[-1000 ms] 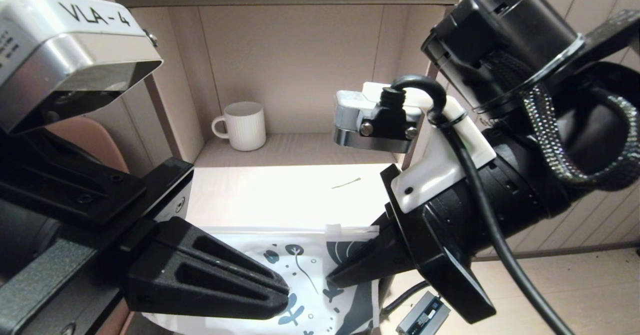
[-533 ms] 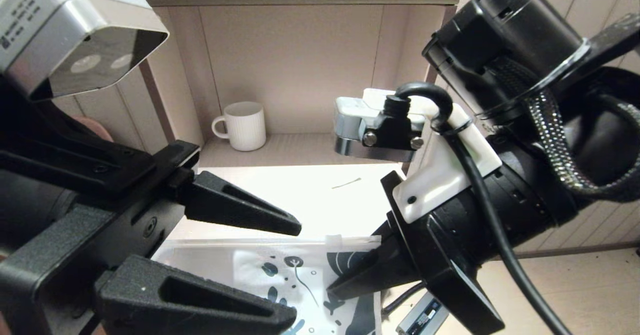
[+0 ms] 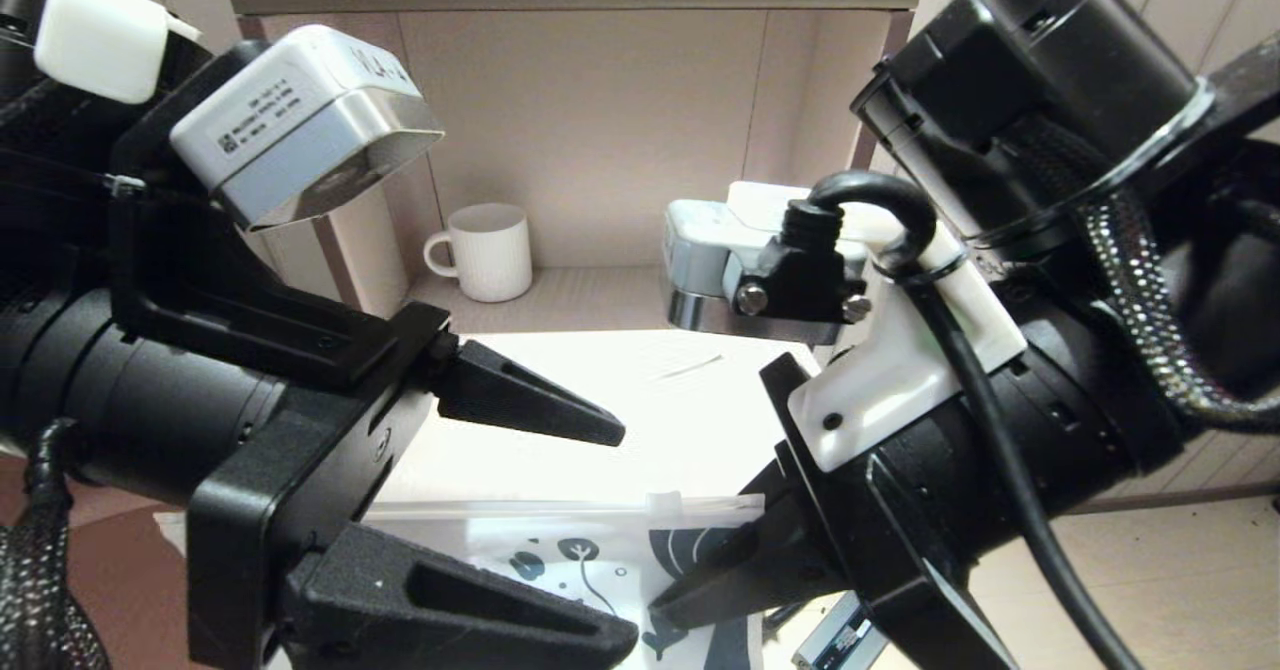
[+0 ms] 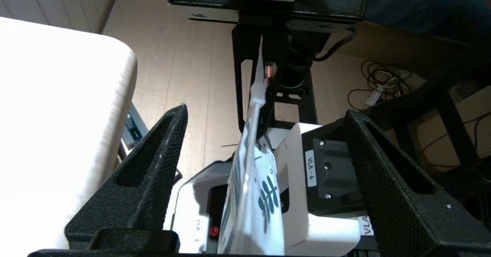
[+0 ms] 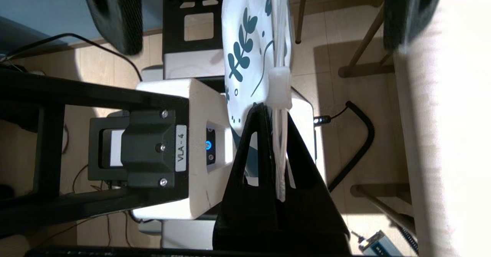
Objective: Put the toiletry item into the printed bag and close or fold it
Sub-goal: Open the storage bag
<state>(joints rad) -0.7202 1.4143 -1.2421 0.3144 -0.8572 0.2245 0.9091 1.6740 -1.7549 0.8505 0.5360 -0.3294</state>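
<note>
The left gripper (image 3: 625,540) has let go — its fingers are now wide apart with the printed bag (image 3: 590,550) between them. The right gripper (image 5: 278,134) still pinches the bag's zip edge. The toiletry item (image 3: 688,367) lies on the table (image 3: 560,460), behind the bag.

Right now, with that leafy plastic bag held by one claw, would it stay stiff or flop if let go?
Probably flop: the printed bag is thin frosted film, hanging edge-on from the right gripper shut on its zip strip. It looks light and likely slippery. The left gripper is open around it, not touching.
</note>
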